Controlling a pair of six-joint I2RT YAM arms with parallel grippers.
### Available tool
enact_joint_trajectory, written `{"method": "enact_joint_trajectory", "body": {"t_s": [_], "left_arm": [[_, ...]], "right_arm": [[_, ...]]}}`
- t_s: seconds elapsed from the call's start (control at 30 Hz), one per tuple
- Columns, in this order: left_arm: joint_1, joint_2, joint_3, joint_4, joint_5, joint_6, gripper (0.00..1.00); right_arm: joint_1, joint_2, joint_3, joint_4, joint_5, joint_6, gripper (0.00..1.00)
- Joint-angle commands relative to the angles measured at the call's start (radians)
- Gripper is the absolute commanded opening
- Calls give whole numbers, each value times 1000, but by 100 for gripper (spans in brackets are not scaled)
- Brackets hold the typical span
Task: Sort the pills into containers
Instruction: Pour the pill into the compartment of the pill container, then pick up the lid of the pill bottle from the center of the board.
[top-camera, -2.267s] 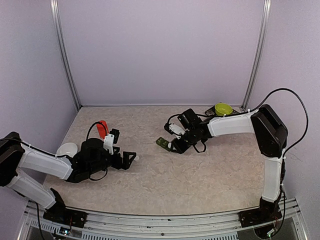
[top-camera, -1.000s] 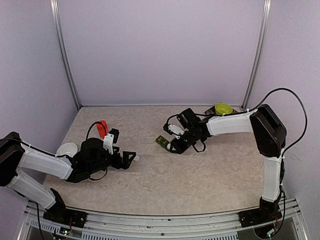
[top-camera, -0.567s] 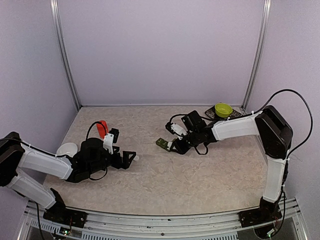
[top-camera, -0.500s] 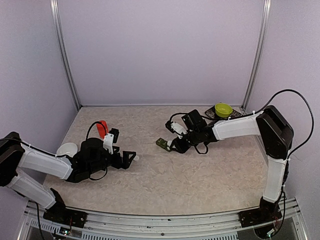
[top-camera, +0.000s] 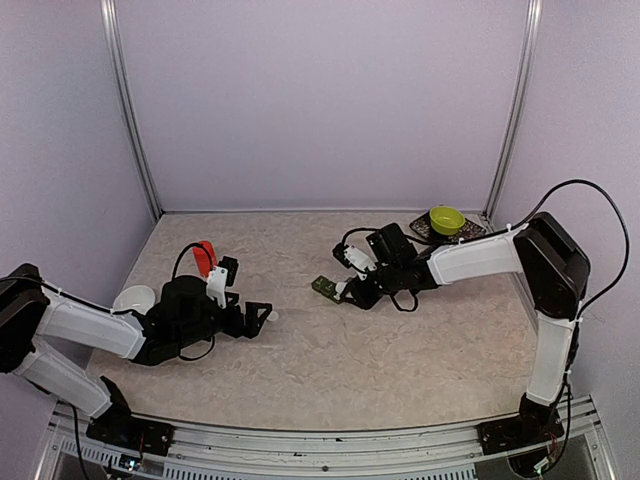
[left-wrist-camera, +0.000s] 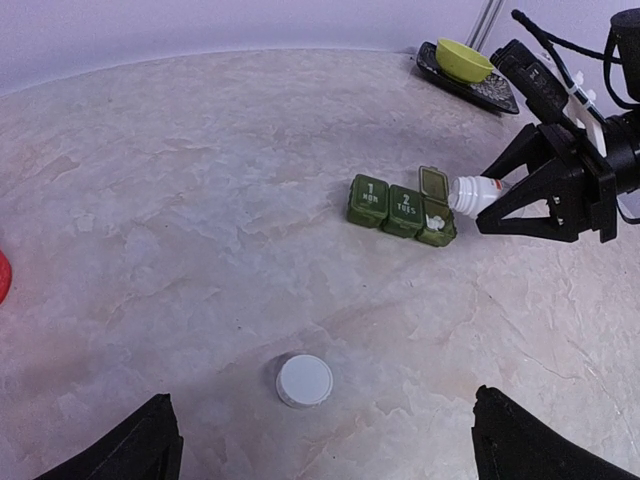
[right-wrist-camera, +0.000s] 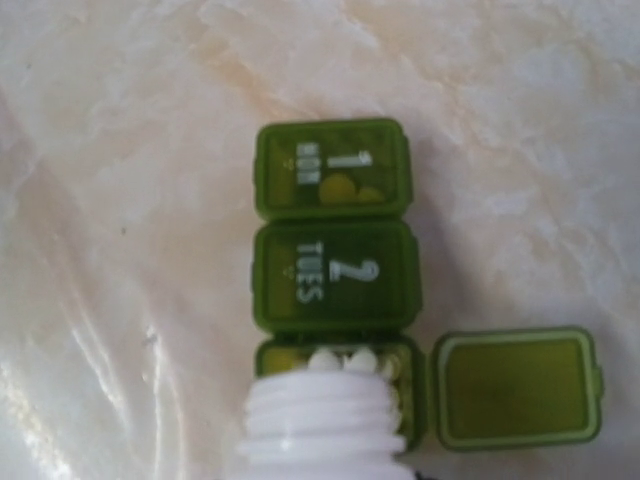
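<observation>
green containers (right-wrist-camera: 335, 270), middle of table (top-camera: 400, 380), well off its edges, third lid (right-wrist-camera: 515, 387) open. right gripper (left-wrist-camera: 485, 198) clamped on white bottle (right-wrist-camera: 320, 425), mouth over that cell: tilt slowly, meter the pills (right-wrist-camera: 335, 362). left gripper (top-camera: 258, 318) spread, empty.

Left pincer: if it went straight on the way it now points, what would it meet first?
Probably the white cap, just ahead of the left pincer and roughly centred between its open jaws. The green containers lie farther on, slightly right. How high the pincer rides is unclear.
</observation>
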Motion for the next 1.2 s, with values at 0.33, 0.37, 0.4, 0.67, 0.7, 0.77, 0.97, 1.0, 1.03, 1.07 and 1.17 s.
{"method": "enact_joint_trajectory", "body": {"t_s": [0.33, 0.37, 0.4, 0.67, 0.7, 0.77, 0.97, 1.0, 1.03, 1.07, 1.17], "left_arm": [[8, -10, -10, 21, 14, 3, 99], [8, -9, -9, 21, 15, 4, 99], [8, -9, -9, 21, 15, 4, 99], [11, 5, -6, 22, 25, 8, 99], [11, 7, -4, 23, 25, 9, 99], [11, 11, -3, 23, 30, 9, 99], [11, 31, 12, 15, 60, 14, 99], [11, 33, 19, 9, 66, 14, 99], [11, 36, 27, -1, 74, 15, 99], [11, 39, 38, -11, 83, 16, 99], [11, 44, 70, -61, 92, 15, 99]], "right_arm": [[12, -101, -187, 313, -28, 22, 6], [12, -105, -199, 335, -30, 23, 6], [11, -108, -215, 370, -32, 24, 6], [10, -198, -381, 650, -68, 51, 6], [10, -219, -407, 686, -73, 54, 6], [10, -266, -467, 761, -80, 58, 6], [10, -434, -597, 928, -102, 44, 6], [10, -459, -621, 957, -110, 43, 6], [9, -486, -640, 985, -119, 44, 7], [10, -509, -659, 1013, -129, 45, 6], [11, -582, -732, 1129, -167, 48, 7]]}}
